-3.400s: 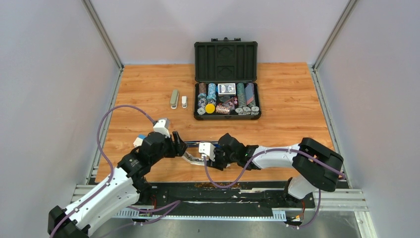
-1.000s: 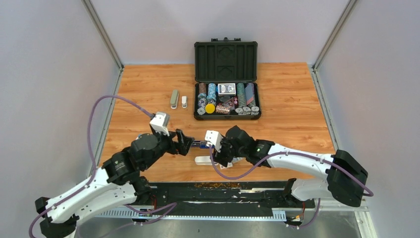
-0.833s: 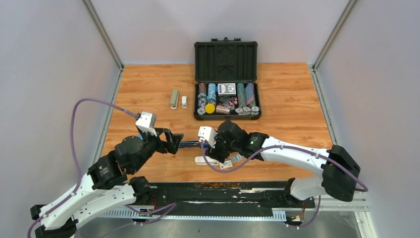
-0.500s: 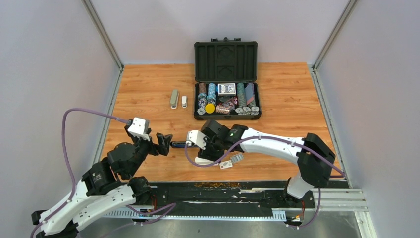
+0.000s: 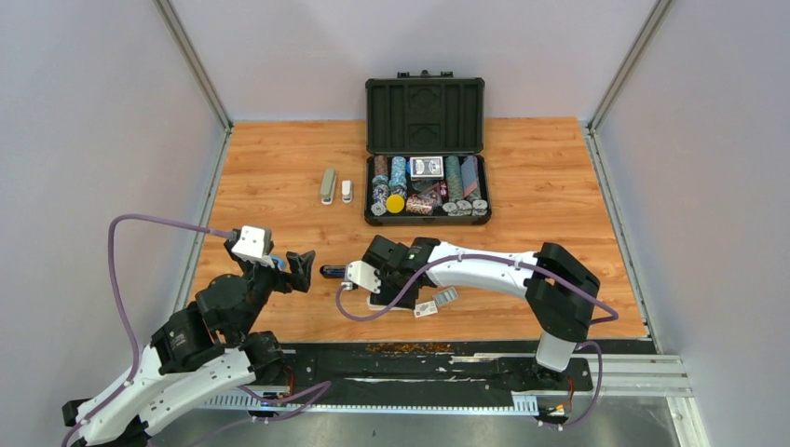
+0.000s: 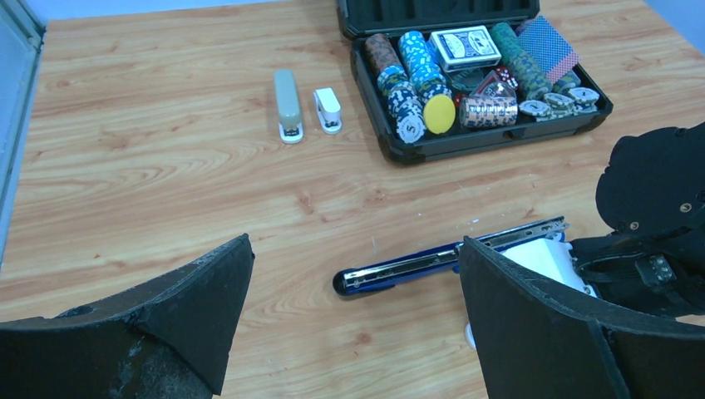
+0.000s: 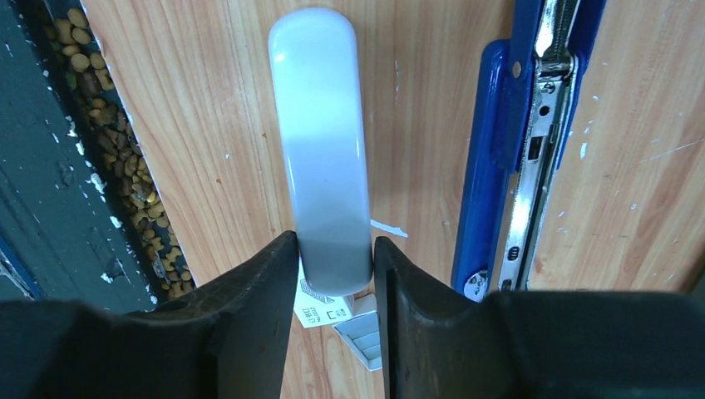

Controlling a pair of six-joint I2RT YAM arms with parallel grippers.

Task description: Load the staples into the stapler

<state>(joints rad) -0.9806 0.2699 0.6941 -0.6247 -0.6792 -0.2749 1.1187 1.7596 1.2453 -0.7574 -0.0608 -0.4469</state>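
Note:
The blue stapler [image 5: 340,271] lies opened flat on the table with its silver rail up; it also shows in the left wrist view [image 6: 449,256] and the right wrist view [image 7: 515,141]. The staples [image 5: 445,296], a small grey ribbed block, lie on the table to the right, partly visible under the right fingers [image 7: 363,337]. My left gripper [image 5: 303,270] is open and empty, just left of the stapler's tip, jaws wide apart [image 6: 353,249]. My right gripper [image 5: 380,291] is shut on a long white stapler [image 7: 320,141] lying beside the blue one.
A tiny white printed box [image 5: 426,309] lies next to the staples. A grey-olive stapler [image 5: 327,184] and a small white stapler [image 5: 347,191] sit at the back left. An open black case of poker chips and cards [image 5: 426,149] stands at the back. Crumbs lie along the near black rail.
My left gripper has drawn back to the left, away from the blue stapler, which now lies alone on the table. My right gripper has turned above the long white stapler.

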